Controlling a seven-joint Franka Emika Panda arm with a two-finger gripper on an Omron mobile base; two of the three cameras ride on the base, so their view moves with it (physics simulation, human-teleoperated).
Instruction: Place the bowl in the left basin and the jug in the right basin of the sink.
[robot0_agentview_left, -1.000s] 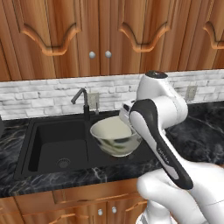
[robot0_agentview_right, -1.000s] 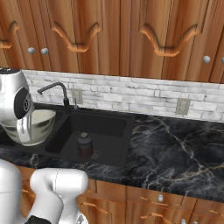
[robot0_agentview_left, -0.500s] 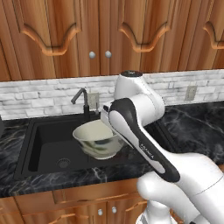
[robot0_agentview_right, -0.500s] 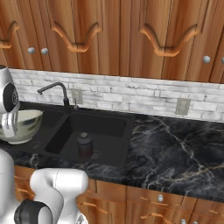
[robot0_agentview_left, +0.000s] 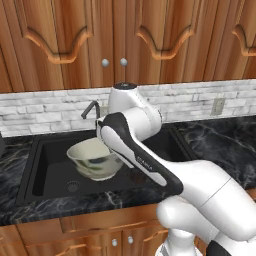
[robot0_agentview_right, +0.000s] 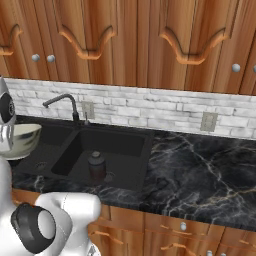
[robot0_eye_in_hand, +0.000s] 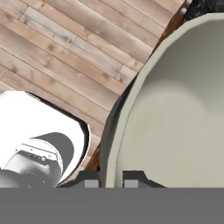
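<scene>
Your gripper clamps the bowl by its rim above the left basin; the jug stands in the right basin

I count one bowl and one jug. One sink holds two basins: one left basin and one right basin. One faucet stands behind it. Two wall outlets sit on the brick backsplash. Four round cabinet knobs show above the worktop.
</scene>
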